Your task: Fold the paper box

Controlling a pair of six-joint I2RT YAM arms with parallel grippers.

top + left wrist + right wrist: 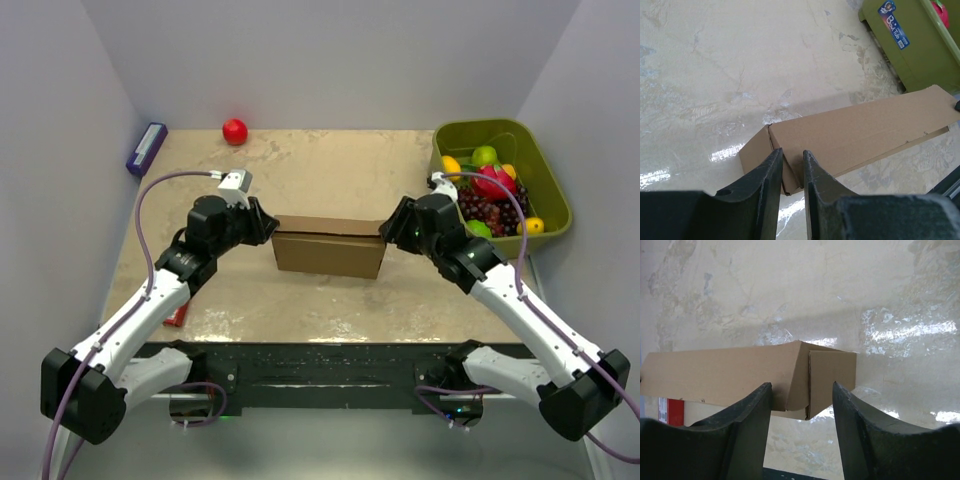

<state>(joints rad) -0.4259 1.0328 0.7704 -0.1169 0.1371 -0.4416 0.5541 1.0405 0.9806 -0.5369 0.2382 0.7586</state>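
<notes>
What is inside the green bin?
Dark grapes, yellow pieces, green pieces and a pink-red one. They cover the bin floor, so anything beneath cannot be seen.

paper box left of bin

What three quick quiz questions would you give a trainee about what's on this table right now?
1. True or false: the paper box lies inside the green bin.
2. Which of these sits near the far edge of the table? A: a round red object. B: a mug. C: scissors.
3. Fill in: the left gripper and the right gripper are at opposite ____ of the box.

Key: 1 false; 2 A; 3 ends.
</notes>
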